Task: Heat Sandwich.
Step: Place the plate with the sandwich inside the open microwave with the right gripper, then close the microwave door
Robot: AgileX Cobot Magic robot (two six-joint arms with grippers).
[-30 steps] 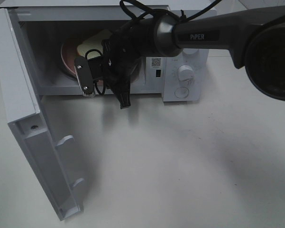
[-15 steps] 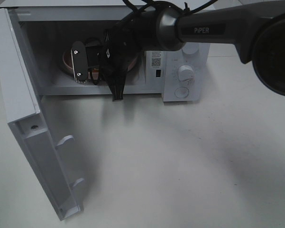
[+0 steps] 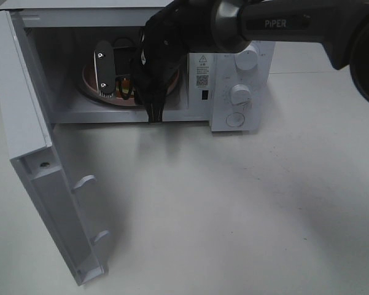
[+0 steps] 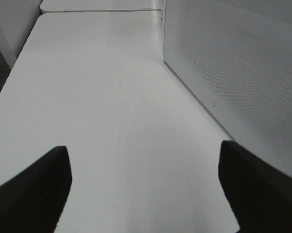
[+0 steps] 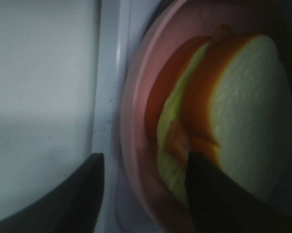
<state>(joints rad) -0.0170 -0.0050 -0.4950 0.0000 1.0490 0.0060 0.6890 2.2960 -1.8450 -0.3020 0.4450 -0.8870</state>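
The microwave (image 3: 239, 92) stands open. On its cavity floor sits the pink plate (image 5: 136, 145), sandwich (image 5: 243, 111) on top, straight ahead of the right gripper (image 5: 145, 160), whose jaws are parted astride the plate's rim, gripping nothing. The left gripper (image 4: 143, 148) hangs outside, spread wide and empty.

The right arm (image 3: 276, 24) stretches in from the right and crosses the middle, with its wrist (image 3: 172, 37) bent down and forward. The right gripper (image 3: 129, 86) has its jaws well apart, the wrist camera (image 3: 104, 67) out to the left and a dark finger (image 3: 155, 110) pointing down. The left gripper (image 4: 143, 153) shows only two dark fingertips, spread wide.
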